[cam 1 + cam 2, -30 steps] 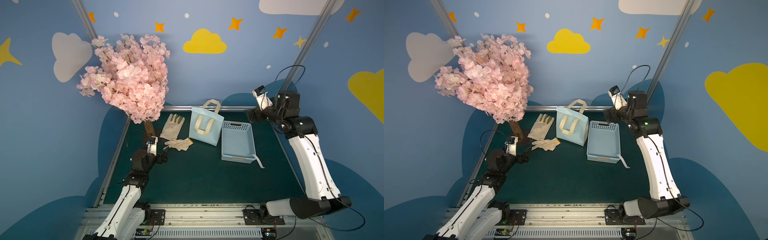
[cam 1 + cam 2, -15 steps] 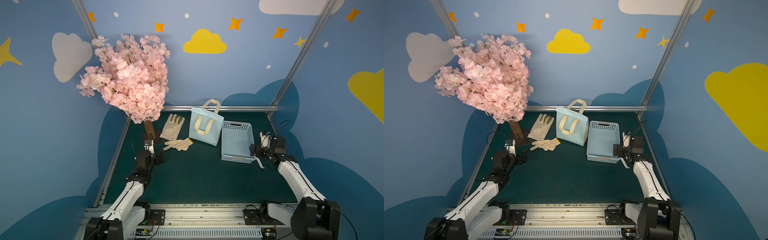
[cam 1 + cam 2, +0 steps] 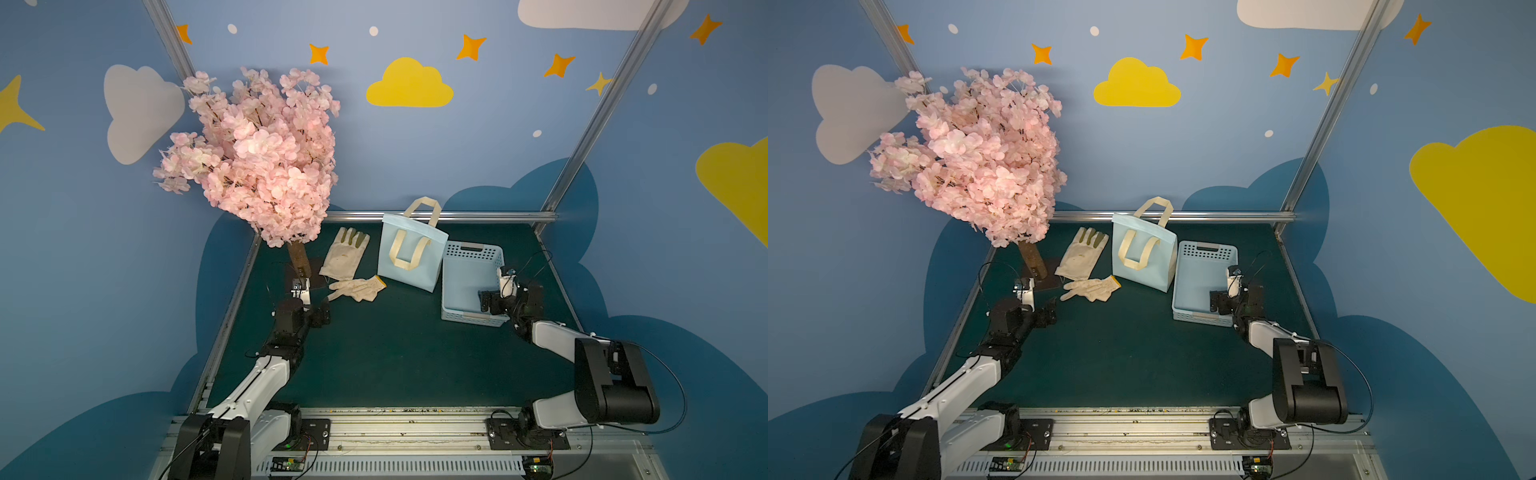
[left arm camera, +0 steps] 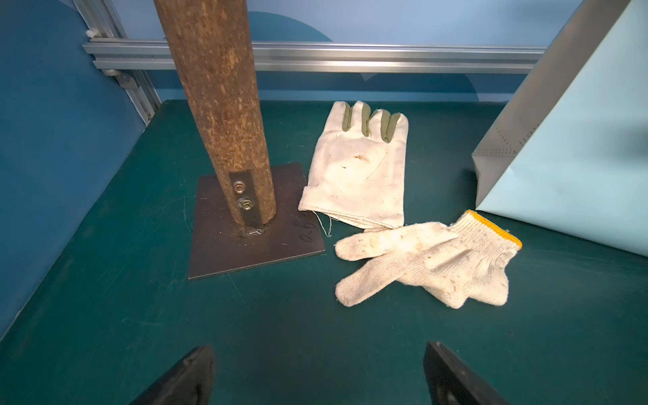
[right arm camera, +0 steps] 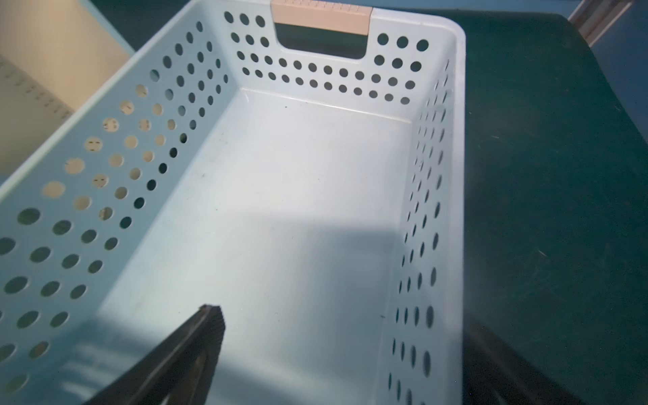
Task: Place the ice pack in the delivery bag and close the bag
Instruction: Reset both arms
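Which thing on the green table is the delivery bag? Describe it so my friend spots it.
Find the pink blossom tree at the table's far left corner. Right of it, past a canvas glove and a knit glove, the delivery bag stands near the back rail. Unlike the perforated basket beside it, it is soft light blue fabric with cream loop handles.

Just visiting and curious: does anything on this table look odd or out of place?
The canvas glove and the knitted glove are mismatched and stained brown. The basket is empty, and no ice pack shows anywhere, though the bag stands ready.
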`<control>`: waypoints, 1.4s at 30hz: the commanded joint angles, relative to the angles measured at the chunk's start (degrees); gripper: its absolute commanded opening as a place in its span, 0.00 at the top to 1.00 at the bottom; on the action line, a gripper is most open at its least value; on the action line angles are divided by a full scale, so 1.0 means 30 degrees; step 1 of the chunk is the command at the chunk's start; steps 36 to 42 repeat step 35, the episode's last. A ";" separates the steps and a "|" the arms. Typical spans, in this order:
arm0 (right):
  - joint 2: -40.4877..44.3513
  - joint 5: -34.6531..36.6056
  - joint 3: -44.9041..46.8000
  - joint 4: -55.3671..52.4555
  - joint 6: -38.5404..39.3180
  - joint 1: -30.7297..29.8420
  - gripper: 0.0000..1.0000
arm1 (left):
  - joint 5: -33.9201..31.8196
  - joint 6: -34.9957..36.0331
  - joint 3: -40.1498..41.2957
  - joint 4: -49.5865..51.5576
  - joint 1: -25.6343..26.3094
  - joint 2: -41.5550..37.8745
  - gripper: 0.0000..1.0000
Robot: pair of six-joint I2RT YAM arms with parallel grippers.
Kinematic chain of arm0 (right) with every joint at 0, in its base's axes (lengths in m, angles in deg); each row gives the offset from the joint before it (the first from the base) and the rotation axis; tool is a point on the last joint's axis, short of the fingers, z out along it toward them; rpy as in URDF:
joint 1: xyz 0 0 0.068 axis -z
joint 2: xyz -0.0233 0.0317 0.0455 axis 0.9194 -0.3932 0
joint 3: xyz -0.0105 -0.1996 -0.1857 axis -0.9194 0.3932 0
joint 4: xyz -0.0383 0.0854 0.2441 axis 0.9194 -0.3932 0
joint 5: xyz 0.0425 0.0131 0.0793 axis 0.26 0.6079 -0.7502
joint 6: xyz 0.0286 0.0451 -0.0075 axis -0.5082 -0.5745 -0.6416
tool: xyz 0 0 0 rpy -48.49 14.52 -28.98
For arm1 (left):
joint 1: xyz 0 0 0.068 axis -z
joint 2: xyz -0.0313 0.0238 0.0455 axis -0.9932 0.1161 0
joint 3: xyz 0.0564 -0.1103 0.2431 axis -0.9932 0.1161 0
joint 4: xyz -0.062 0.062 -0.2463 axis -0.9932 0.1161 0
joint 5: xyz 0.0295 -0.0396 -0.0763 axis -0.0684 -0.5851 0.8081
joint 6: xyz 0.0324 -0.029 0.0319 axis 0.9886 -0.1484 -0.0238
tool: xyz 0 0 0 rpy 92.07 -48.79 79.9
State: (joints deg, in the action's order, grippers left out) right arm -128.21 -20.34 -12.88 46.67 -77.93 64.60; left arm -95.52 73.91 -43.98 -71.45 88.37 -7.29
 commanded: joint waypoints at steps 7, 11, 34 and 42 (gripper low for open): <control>-0.0327 0.0406 0.0910 0.2459 -0.0468 0.0299 0.02 | 0.2634 0.2473 0.1333 -0.4370 -0.0185 0.1751 0.03; -0.0296 0.0454 0.0947 0.2497 -0.0492 0.0287 0.01 | 0.3151 0.2897 0.1476 -0.7455 -0.0242 0.3532 0.02; -0.0369 0.0500 0.0863 0.2480 -0.0492 0.0255 0.01 | 0.2612 0.0855 -0.1155 -0.9181 -0.2235 0.9519 0.00; -0.0339 0.0511 0.0886 0.2477 -0.0493 0.0263 0.02 | 0.2612 0.0876 -0.1154 -0.9097 -0.2231 0.9461 0.00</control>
